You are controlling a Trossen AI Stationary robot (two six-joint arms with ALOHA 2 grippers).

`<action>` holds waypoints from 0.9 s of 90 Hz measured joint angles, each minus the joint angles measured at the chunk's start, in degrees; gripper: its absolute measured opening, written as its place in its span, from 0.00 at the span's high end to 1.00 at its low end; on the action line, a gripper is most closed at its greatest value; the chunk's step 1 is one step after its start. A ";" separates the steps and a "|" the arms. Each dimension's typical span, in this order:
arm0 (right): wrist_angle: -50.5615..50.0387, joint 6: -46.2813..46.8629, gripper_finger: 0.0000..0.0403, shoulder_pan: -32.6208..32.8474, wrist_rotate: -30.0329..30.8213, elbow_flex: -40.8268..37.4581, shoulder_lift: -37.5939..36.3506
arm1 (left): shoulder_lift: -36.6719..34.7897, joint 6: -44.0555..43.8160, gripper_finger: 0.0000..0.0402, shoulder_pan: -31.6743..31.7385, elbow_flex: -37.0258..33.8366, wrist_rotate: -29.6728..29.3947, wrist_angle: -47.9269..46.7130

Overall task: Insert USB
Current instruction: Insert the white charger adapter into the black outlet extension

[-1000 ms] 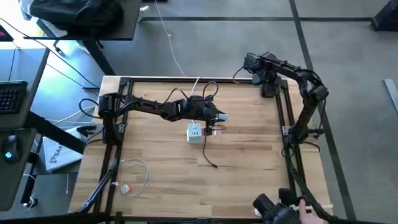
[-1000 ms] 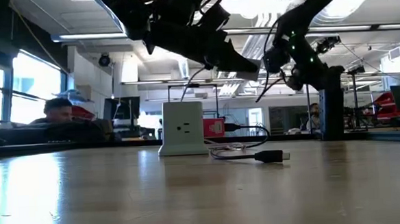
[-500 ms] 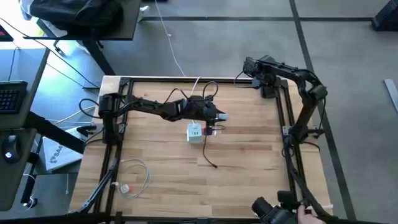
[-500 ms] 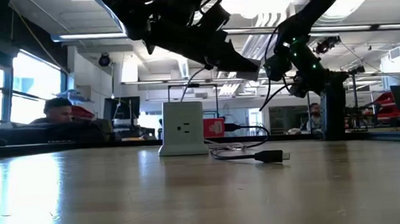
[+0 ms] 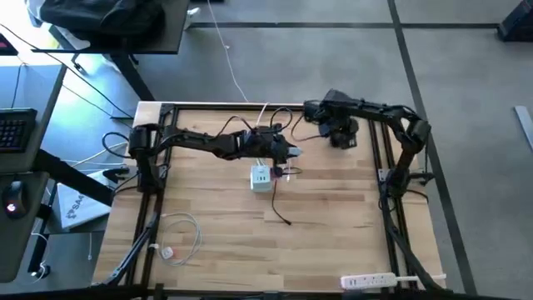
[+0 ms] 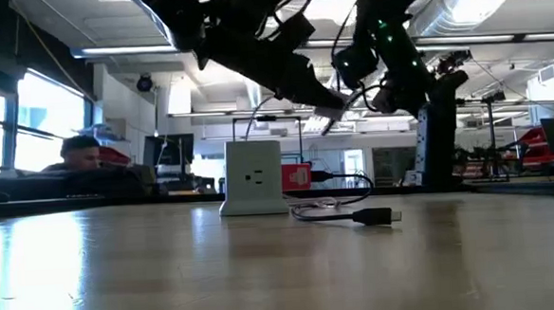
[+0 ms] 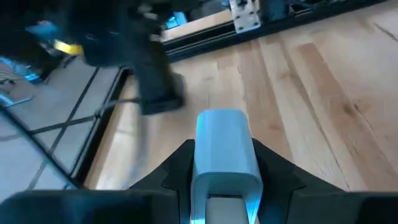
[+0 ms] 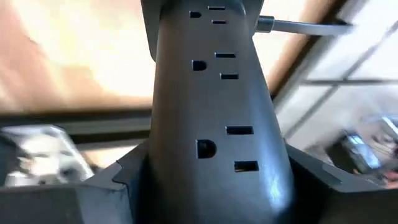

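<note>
Clamped on a silvery-blue plug [image 7: 222, 140], the fingers [image 7: 171, 171] of the left gripper [image 7: 224, 158], with no gap left on either side of it. Hovering above the worktop [image 5: 333, 217] just behind the white charger cube [image 5: 261, 178], clear of the cube in the low view.

Closed likewise around a dark power strip [image 8: 214, 74], the fingers [image 8: 127, 171] of the right gripper [image 8: 211, 168], with the strip running forward between them. Held over the worktop's far right part, near the left gripper yet apart from it.

Lying on the worktop against the cube's right side: the USB [image 5: 286, 173], red-pink, gripped by neither arm. Seen from above: its thin black cable [image 5: 279, 208] trailing toward the near edge, plus a white coiled cable [image 5: 179, 233] at the near left corner and a white power strip [image 5: 369, 281] at the near right edge. Seen from table height: the cube's socket face [image 6: 253, 178], the USB [image 6: 297, 177] touching it, and the cable's black far-end connector [image 6: 375, 216] resting flat.
</note>
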 joint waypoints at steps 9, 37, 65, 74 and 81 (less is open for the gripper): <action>0.50 4.27 0.44 3.19 -7.31 0.08 0.00 | -1.50 -0.81 0.76 0.00 0.02 0.55 -2.22; 3.22 15.12 0.44 5.23 -18.96 0.28 -0.17 | 3.11 -3.15 0.76 -2.26 0.00 11.73 -0.12; 3.98 12.58 0.44 5.50 -20.66 3.32 0.09 | 9.23 -8.23 0.76 -1.17 0.00 11.06 14.84; 3.35 11.65 0.44 5.99 -20.96 6.11 0.09 | 9.77 -9.71 0.76 0.85 0.04 11.20 14.18; 3.45 11.24 0.44 6.34 -20.84 8.11 0.09 | 10.13 -11.57 0.76 2.54 -0.02 11.39 12.61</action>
